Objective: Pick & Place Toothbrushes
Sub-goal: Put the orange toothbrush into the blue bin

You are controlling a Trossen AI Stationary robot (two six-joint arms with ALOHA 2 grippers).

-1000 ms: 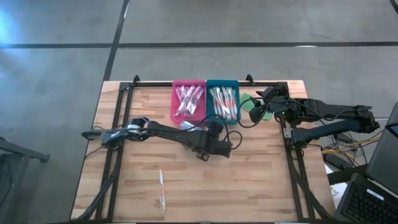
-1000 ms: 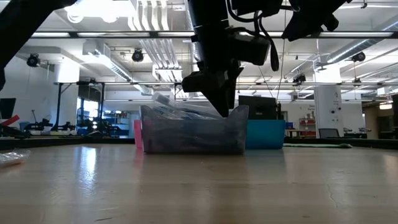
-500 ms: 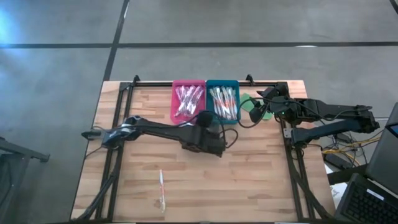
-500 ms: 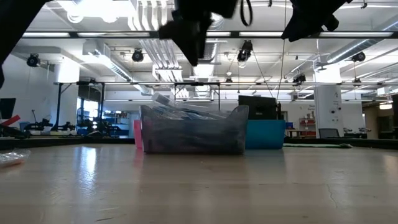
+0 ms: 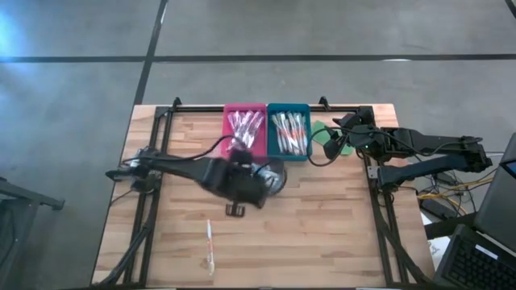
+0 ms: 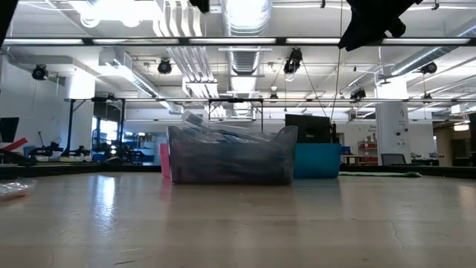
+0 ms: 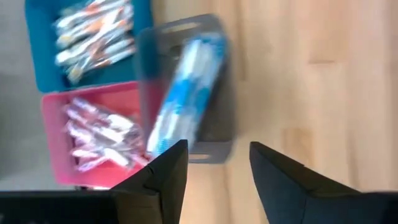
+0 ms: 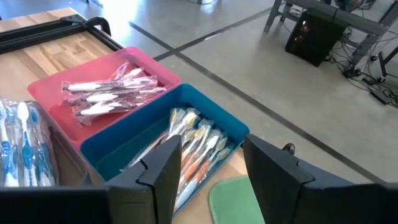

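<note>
Along the far edge of your light wooden slatted desk (image 5: 322,234) sit two rectangular plastic trays side by side, touching. The pink tray (image 5: 243,129) holds a loose heap of wrapped toothbrushes with pink accents (image 8: 109,93), lying roughly lengthwise. The blue tray (image 5: 289,130) next to it is filled with wrapped toothbrushes with orange accents (image 8: 193,146), packed in the same direction. In front of the pink tray, nearer the middle of the desk, stands a grey translucent tray (image 7: 186,93); you can see it holds a bundle of toothbrushes with blue accents (image 7: 183,93), though the left arm covers most of it from above. One single wrapped toothbrush (image 5: 210,246) lies alone on the bare wood near the front edge of the desk, well apart from all three trays. Your left gripper (image 7: 214,180) hangs above the grey tray, its fingers (image 7: 165,177) spread apart with nothing between them. Your right gripper (image 8: 208,171) waits raised beside the blue tray, at its outer side, fingers likewise parted and holding nothing. A flat green oblong piece (image 8: 239,199) lies on the desk just beside the blue tray, below that right gripper.
</note>
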